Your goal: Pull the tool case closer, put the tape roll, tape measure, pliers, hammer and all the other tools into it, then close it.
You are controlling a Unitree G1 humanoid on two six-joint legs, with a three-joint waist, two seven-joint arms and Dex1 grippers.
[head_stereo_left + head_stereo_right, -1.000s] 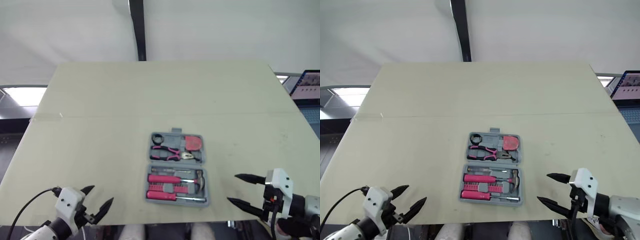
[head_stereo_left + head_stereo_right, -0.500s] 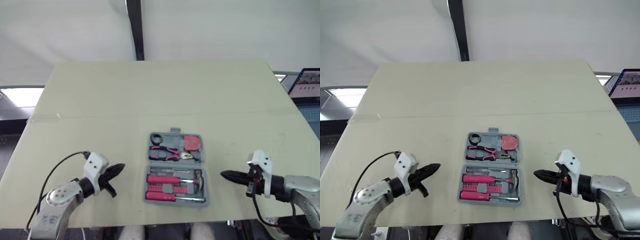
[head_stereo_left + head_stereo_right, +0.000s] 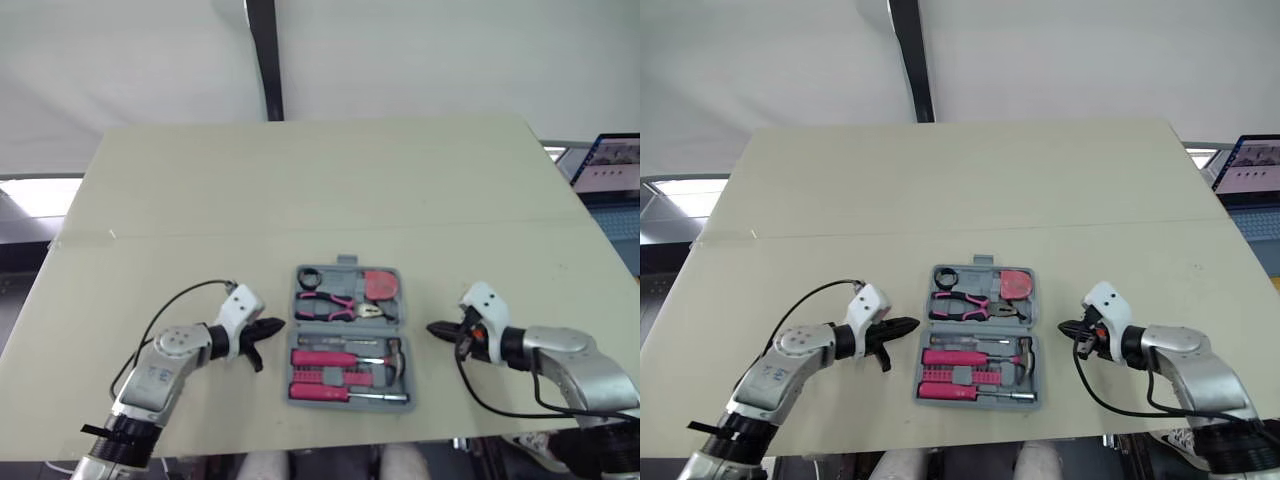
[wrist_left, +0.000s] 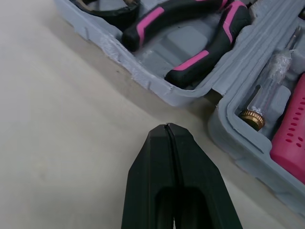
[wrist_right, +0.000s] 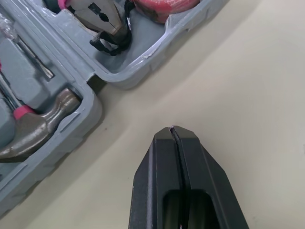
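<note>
Tool case point(image 3: 347, 268) near the middle of the table's point(image 3: 300, 190) front edge, my grippers on either side.
In its far half the tape roll point(image 3: 313, 277) lies left, the tape measure point(image 3: 381, 284) right, the pliers point(image 3: 335, 303) just before them. In its near half lie screwdrivers point(image 3: 330, 357), with the hammer point(image 3: 398, 356) at the right end. My left gripper point(image 3: 278, 325) is just left of the case, my right gripper point(image 3: 433, 329) near its right side.

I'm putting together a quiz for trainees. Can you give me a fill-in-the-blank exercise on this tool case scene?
The case lies ____ on the table.
The pliers lie ____ the case.
The left gripper and right gripper are both ____.
The hammer has its head at the end of the case nearest the ____ gripper.
Missing words: open; inside; shut; right.
</note>
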